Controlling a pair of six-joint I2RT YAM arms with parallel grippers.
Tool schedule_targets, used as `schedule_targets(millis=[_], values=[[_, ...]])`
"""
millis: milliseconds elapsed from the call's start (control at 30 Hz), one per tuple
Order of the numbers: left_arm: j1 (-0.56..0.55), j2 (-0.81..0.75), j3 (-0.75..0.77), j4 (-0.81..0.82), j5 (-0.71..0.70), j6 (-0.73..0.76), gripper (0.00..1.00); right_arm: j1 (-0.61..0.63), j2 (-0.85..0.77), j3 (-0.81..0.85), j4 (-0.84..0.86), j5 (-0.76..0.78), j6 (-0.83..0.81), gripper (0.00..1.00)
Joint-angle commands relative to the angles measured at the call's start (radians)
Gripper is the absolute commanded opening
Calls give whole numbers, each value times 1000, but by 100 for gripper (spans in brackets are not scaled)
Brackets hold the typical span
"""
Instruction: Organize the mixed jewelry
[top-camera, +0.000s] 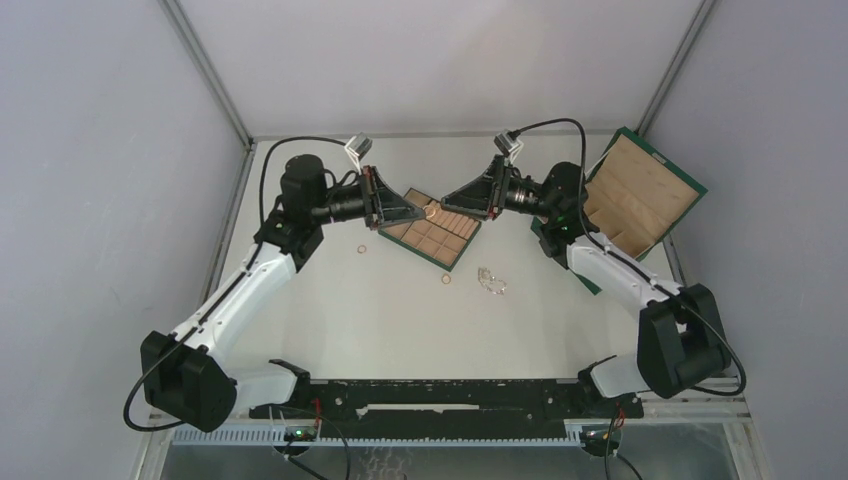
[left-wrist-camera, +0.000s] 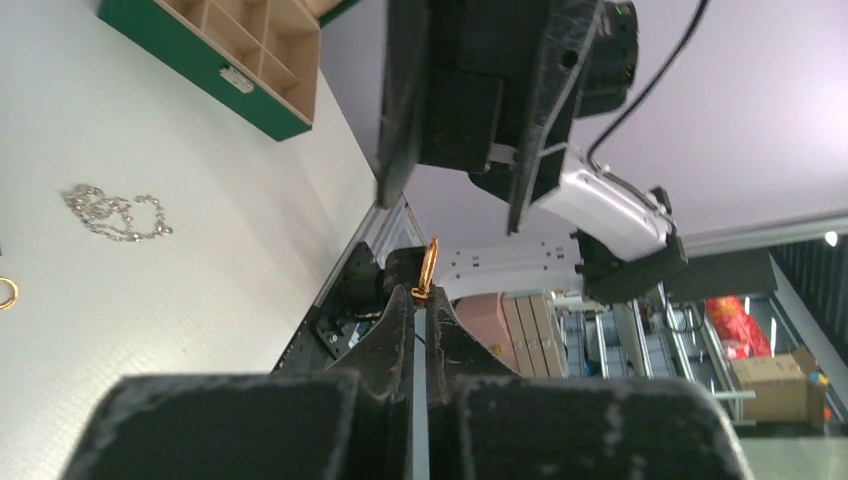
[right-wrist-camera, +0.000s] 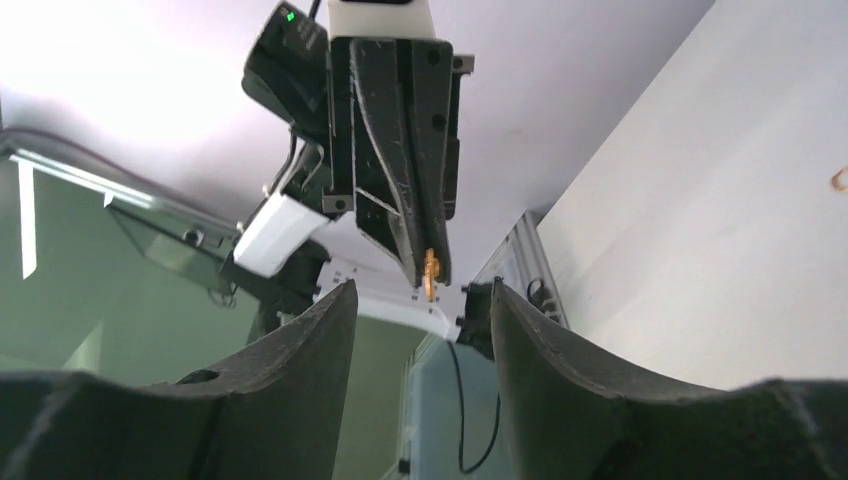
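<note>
Left wrist view, read with the top and right wrist views. The left gripper (left-wrist-camera: 420, 300) was clamped on a thin gold ring (left-wrist-camera: 430, 268). It pinched only the ring's lower edge at the very fingertips, so most of the band stood clear above them. The right gripper (right-wrist-camera: 420, 290) faced it tip to tip, fingers spread with nothing between them and the ring just beyond their tips. From above, the pair hung over a corner of the compartmented tray (left-wrist-camera: 180, 62). On the table (top-camera: 400, 320) lay a loose ring (left-wrist-camera: 6, 293), with a tangled silvery chain (left-wrist-camera: 112, 212) near it. A second loose ring (top-camera: 361, 247) lay on the tray's other side. A green box (top-camera: 640, 195) stood open at the far right.

Hazards (judged, not observed):
- The hold was on a narrow edge, so a small jolt or tilt could let the ring pivot, slip out and roll away.
- The two sets of fingers were very close, so an advance by either arm could knock the ring loose or bring the fingers together.
- So light a ring, let go from the air, might bounce off a divider into the wrong compartment or onto the table.

Lettering: none was readable. A small pale tab (left-wrist-camera: 233, 80) on the open green box's wall showed no legible mark, and the cartons (left-wrist-camera: 770, 375) beyond the table were too blurred.
</note>
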Motion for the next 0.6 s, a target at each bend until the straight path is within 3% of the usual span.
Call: schedule_targets(millis=[0,200,567], values=[[23,-17,49,16,-92,-45,0,18,-98,-3,-104,165,-89,61],[37,-23,10,91,-211,-164,0,103,-142,-94,42,433,-65,61],[48,-33,-26,145,-238,-237,0,162,-101,-95,121,597,-147,58]])
